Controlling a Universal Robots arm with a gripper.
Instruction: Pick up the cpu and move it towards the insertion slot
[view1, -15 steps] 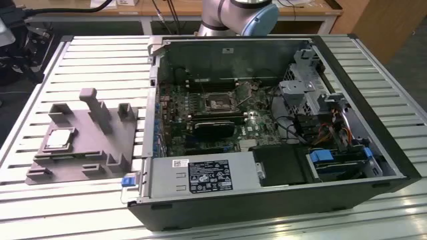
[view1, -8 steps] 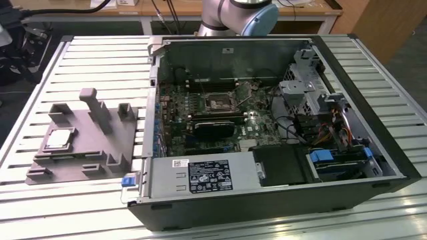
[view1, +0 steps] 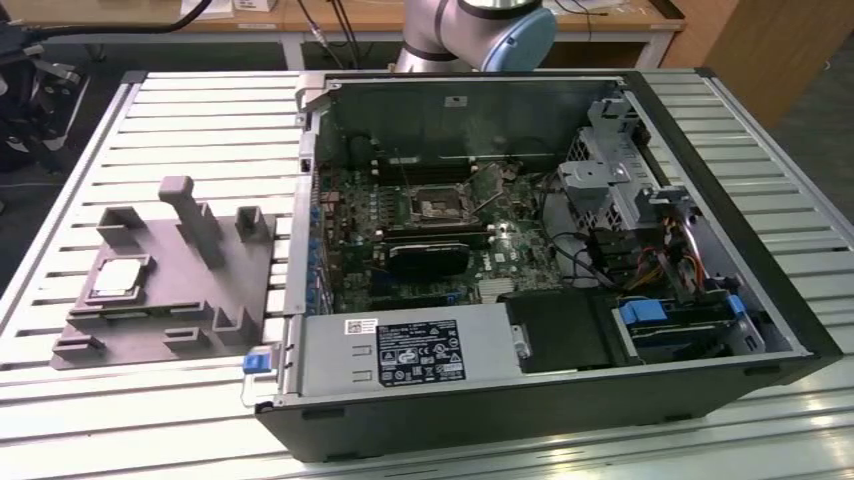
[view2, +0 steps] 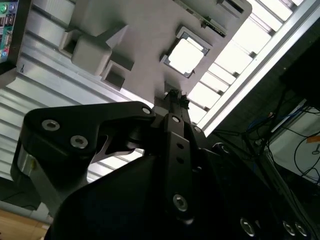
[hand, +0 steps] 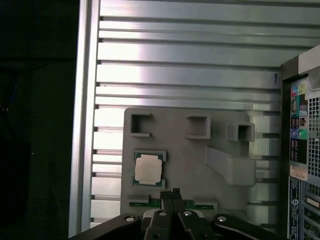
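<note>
Grey plastic posts are standing up from the fixture, which is lying on the slatted metal table to the exterior view's left of the open computer case. I am seeing the cpu sitting flat in a square recess of that fixture, on the side toward the table's edge, away from the case. The arm is rising at the table's far edge, behind the case. The gripper is hovering over the fixture and pointing down, near the cpu but apart from it. Its fingers are pressing together on nothing. Inside the case, the insertion slot is sitting on the green board, just beside the black fan shroud and well apart from the cpu.
</note>
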